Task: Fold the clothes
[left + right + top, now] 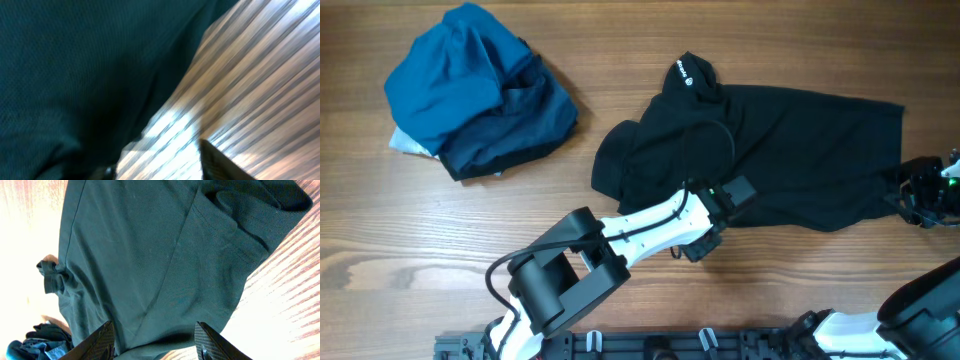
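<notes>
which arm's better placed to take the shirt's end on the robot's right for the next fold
Right. The right gripper sits at that end of the black shirt, jaws apart over its edge. The left gripper is midway along the near edge, farther off.

- We take this for a robotics lab: a left arm (650, 225) and right arm (920, 290) rise by a black rail (720, 345) at the table (400, 250) edge.
- A black shirt (800, 150) lies on its wood grain.
</notes>
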`<state>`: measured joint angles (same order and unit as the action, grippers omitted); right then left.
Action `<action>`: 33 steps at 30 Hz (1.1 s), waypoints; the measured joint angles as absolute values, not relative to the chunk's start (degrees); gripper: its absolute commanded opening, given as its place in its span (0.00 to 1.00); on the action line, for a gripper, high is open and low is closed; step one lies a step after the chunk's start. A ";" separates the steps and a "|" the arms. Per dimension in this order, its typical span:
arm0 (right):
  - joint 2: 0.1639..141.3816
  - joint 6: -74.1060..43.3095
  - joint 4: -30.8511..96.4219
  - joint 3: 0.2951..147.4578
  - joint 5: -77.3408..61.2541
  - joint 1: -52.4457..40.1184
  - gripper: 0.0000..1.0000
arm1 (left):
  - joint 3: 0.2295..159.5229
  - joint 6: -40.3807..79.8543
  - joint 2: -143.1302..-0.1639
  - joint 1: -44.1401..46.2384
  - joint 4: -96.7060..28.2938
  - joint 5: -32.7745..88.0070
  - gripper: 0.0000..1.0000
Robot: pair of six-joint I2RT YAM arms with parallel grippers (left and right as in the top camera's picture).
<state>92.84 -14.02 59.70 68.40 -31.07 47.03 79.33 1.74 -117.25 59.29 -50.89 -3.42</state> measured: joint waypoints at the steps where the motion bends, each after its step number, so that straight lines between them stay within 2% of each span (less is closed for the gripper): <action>1: 92.84 -14.02 59.70 68.40 -31.07 47.03 0.52 | 79.33 1.78 -117.25 59.31 -52.01 -3.66 0.47; 7: 92.84 -14.02 59.68 68.40 -31.07 47.03 0.52 | 79.33 1.78 -117.25 59.31 -54.43 -4.51 0.47; 12: 92.84 -14.02 59.51 68.40 -31.07 47.03 0.52 | 79.42 1.83 -117.25 59.31 -53.21 -7.68 0.53; 14: 92.84 -14.02 59.51 68.40 -31.07 47.03 0.52 | 79.50 1.78 -117.25 59.31 -50.70 -8.34 0.58; 16: 92.84 -14.02 59.51 68.40 -31.07 47.03 0.51 | 79.55 1.41 -117.32 59.31 -47.94 -8.58 0.58; 18: 92.84 -14.02 59.51 68.40 -31.07 47.03 0.52 | 79.66 1.13 -117.56 59.31 -46.57 -8.51 0.46; 19: 92.84 -14.02 59.51 68.40 -31.07 47.03 0.52 | 79.66 0.89 -117.67 59.31 -46.22 -8.34 0.37; 20: 92.84 -14.02 59.51 68.40 -31.07 47.03 0.51 | 79.79 0.86 -117.78 59.31 -46.19 -8.25 0.21; 22: 92.84 -14.02 59.51 68.40 -31.07 47.03 0.51 | 80.23 0.82 -118.21 59.31 -46.46 -8.08 0.06; 27: 92.84 -14.02 59.55 68.40 -31.07 47.03 0.51 | 81.32 0.32 -118.56 59.31 -50.74 -8.14 0.04; 33: 92.84 -14.02 59.59 68.40 -30.96 47.03 0.51 | 92.29 -0.86 -118.80 59.48 -77.34 -6.07 0.04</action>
